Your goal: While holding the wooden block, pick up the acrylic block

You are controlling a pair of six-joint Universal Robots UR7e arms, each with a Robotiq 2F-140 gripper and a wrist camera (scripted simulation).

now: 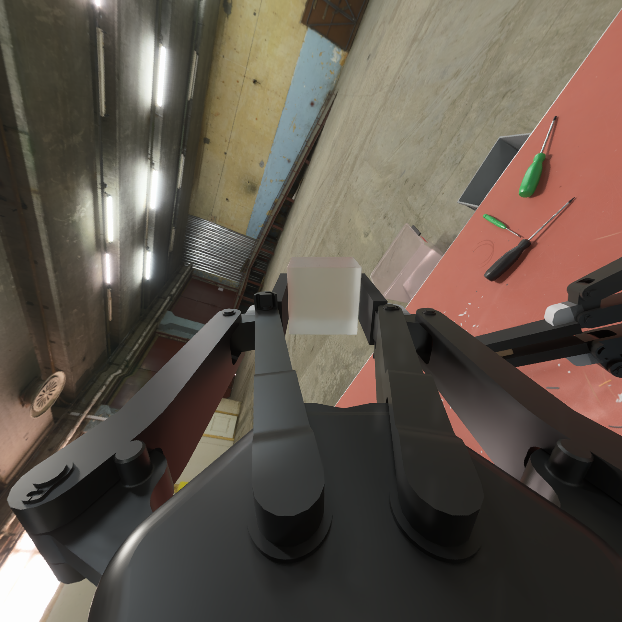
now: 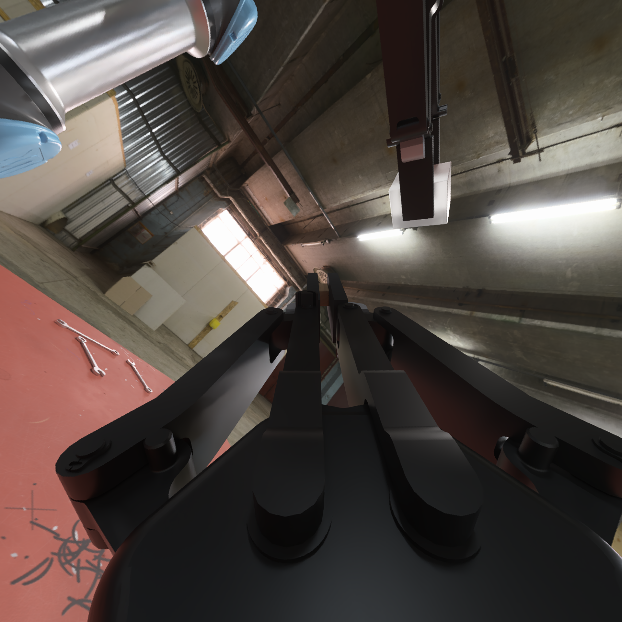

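My left gripper (image 1: 323,289) is shut on the acrylic block (image 1: 323,298), a frosted translucent cube, and holds it in the air beyond the edge of the red table (image 1: 471,336). My right gripper (image 2: 323,286) is shut on the wooden block (image 2: 323,297), of which only a small tan sliver shows between the fingertips. The right gripper also shows at the right of the left wrist view (image 1: 501,350), over the table. In the right wrist view the acrylic block (image 2: 442,198) shows high up, with one dark finger of the left gripper across it.
On the table lie a large green screwdriver (image 1: 533,171), a small green one (image 1: 498,222) and a black one (image 1: 511,257). A grey bin (image 1: 488,171) and a translucent container (image 1: 404,266) stand off its edge. Three wrenches (image 2: 91,346) lie on the table (image 2: 40,420).
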